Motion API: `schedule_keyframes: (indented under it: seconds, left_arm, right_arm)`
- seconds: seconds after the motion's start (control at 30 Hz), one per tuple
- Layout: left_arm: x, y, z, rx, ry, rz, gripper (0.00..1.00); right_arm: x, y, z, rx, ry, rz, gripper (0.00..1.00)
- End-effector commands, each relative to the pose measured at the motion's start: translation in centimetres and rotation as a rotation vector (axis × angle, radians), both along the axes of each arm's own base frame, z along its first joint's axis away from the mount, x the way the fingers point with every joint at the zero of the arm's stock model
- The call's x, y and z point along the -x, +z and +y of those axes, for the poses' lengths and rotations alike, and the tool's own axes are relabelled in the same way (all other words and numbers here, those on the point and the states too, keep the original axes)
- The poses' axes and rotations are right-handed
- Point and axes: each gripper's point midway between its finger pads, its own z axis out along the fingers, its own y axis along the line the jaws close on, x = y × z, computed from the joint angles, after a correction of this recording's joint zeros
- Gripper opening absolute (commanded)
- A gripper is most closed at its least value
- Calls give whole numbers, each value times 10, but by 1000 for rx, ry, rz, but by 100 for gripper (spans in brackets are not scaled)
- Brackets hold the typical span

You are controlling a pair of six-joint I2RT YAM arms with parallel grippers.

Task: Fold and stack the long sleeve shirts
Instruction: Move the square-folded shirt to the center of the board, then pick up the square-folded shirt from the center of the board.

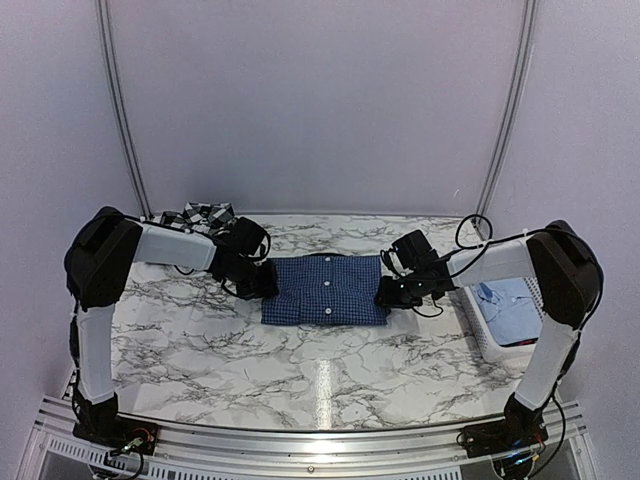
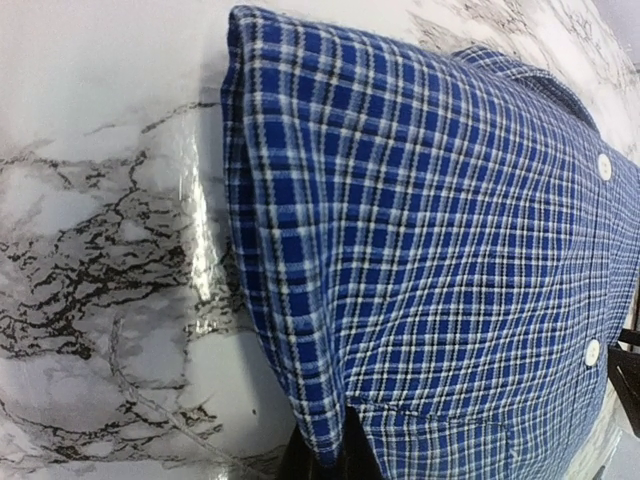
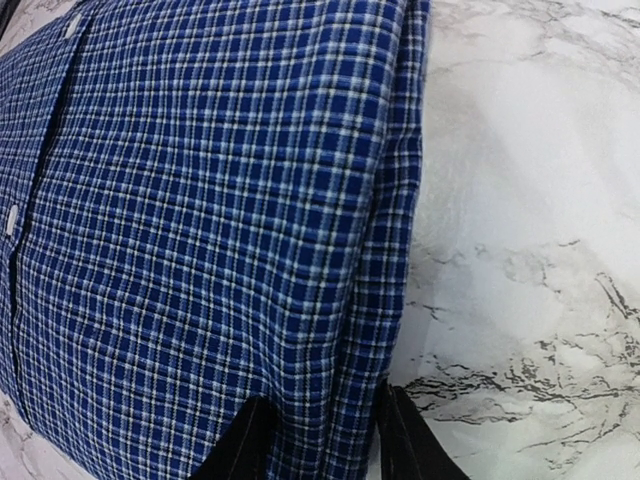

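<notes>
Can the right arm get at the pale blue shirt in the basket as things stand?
Probably not yet: the right gripper is busy at the edge of the checked shirt. The pale shirt lies uncovered in the basket right beside it.

Soft, even overhead light with glossy glare.
A bright streak reflects on the desk [image 1: 322, 385] in the top view; in the left wrist view the marble washes out white at upper left, and the dark blue shirt [image 2: 450, 250] casts a narrow shadow along its fold.

Top view overhead, looking down; wrist views close; all share blue shirt [image 1: 326, 290].
</notes>
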Motion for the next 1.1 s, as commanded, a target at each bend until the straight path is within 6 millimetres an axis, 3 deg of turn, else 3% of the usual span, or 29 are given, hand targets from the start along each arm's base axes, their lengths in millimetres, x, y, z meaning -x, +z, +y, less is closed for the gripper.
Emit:
schedule_keyframes:
  seconds: [0.0,0.3,0.6,0.77,0.93,1.07]
  left_arm:
    - [31,-13,27,-61,-11,84,0]
    - [49,9,90,-84,-55,63,0]
    - [45,27,99,-77,-121,43,0]
    - [43,32,101,-75,-142,39,0]
    - [41,35,106,-80,-139,40,0]
    - [38,41,116,-84,-118,29,0]
  right_arm:
    - [1,2,7,24,21,-19,34]
    - [15,28,42,-31,85,-44,36]
    - [-8,49,102,-119,127,-102,30]
    - [-17,33,127,-111,153,-83,26]
    - [-21,8,121,-53,123,-49,19]
    - [-16,0,114,-23,115,-30,14]
